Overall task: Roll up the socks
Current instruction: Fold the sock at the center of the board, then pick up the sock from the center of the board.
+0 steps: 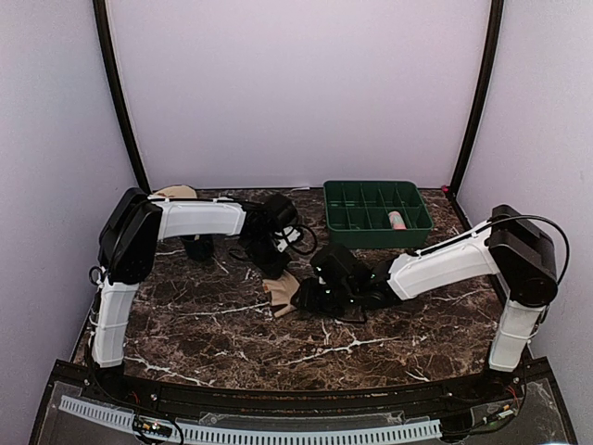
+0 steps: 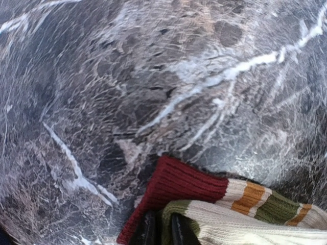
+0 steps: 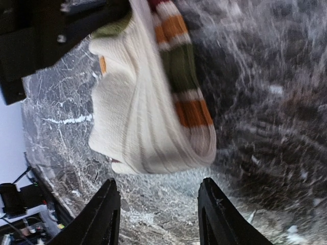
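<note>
The tan striped sock (image 1: 281,295) lies bunched on the marble table (image 1: 213,324) between my two grippers. In the left wrist view its dark red cuff (image 2: 179,184) and cream, orange and green stripes fill the bottom. My left gripper (image 2: 163,232) stands nearly closed, with a fold of the sock's green-edged fabric pinched between its fingers (image 2: 148,229). My right gripper (image 3: 158,185) is open, its tips just short of the sock's cream end (image 3: 138,117), with nothing between them. A pink roll (image 1: 397,220), apparently the pink sock, lies in the green bin.
The green compartment bin (image 1: 375,197) stands at the back right of the table. A beige round thing (image 1: 176,193) shows behind the left arm's elbow, and a small black object (image 1: 196,247) sits below that arm. The two grippers (image 1: 274,264) (image 1: 310,295) are close together.
</note>
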Controlling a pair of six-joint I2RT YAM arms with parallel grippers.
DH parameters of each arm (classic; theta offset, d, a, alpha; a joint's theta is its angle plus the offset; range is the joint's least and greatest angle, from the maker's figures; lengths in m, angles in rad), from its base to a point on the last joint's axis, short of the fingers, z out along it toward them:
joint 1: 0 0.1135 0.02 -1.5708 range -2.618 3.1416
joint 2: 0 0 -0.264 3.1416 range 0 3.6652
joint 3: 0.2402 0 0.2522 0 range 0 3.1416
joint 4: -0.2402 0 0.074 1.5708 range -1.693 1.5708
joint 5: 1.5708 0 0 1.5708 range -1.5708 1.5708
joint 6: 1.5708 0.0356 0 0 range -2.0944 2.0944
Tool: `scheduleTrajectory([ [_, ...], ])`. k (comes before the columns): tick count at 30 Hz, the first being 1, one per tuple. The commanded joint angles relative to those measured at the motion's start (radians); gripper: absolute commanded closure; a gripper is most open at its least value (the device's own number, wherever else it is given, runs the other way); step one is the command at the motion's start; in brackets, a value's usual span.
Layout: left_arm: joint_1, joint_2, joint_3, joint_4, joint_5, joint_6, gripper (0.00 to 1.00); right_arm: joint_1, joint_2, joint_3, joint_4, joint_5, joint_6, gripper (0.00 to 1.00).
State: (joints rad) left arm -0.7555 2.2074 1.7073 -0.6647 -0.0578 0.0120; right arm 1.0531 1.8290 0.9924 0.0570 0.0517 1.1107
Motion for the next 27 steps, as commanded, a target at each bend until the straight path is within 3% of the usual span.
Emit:
scheduleTrajectory([
  [1, 0.003, -0.027, -0.04, -0.062, 0.047, -0.02, 0.74, 0.009, -0.053, 0.102, -0.203, 0.11, -0.288, 0.52],
  [6, 0.003, -0.081, -0.039, -0.026, 0.057, -0.066, 0.62, 0.01, -0.122, 0.104, -0.314, 0.166, -0.53, 0.51],
  [13, 0.004, -0.157, -0.02, 0.011, 0.05, -0.143, 0.58, 0.025, -0.178, 0.096, -0.375, 0.161, -0.821, 0.5],
  [14, 0.003, -0.17, -0.023, 0.028, 0.05, -0.156, 0.48, 0.031, -0.18, 0.097, -0.382, 0.162, -0.86, 0.5],
  [15, 0.004, -0.185, -0.025, 0.043, 0.051, -0.167, 0.29, 0.04, -0.186, 0.096, -0.385, 0.161, -0.895, 0.5],
  [16, 0.003, -0.198, -0.026, 0.056, 0.052, -0.177, 0.25, 0.048, -0.189, 0.093, -0.386, 0.16, -0.932, 0.5],
  [22, 0.003, -0.313, -0.103, 0.117, 0.049, -0.296, 0.26, 0.103, -0.168, 0.095, -0.413, 0.172, -1.097, 0.49],
  [27, -0.003, -0.545, -0.412, 0.316, 0.067, -0.465, 0.31, 0.146, -0.121, 0.122, -0.436, 0.215, -1.195, 0.48],
])
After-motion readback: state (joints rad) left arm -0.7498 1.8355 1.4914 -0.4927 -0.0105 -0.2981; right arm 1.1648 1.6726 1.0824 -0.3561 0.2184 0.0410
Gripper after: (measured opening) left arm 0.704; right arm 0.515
